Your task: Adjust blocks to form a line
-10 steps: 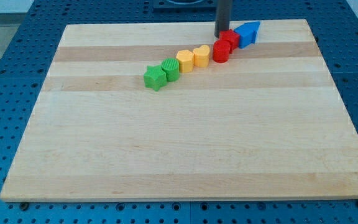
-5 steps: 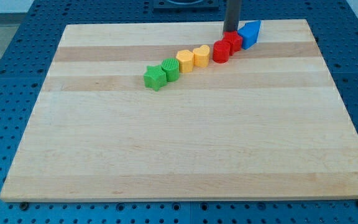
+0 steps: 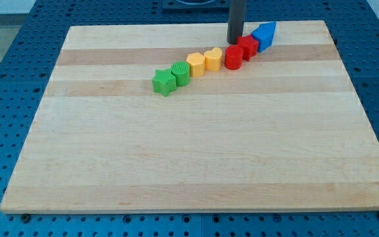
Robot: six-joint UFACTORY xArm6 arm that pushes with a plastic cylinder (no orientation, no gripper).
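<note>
Several blocks lie in a slanted row on the wooden board, rising toward the view's right. From the left: a green star, a green ridged cylinder, an orange block, a yellow heart, a red cylinder, a red block and blue blocks. My tip stands just above the red cylinder, left of the red block, close to or touching both.
The board lies on a blue perforated table. The row sits near the board's top edge.
My tip moved right to the red block, then back left and slightly down to the red cylinder. The red and blue blocks shifted slightly.
</note>
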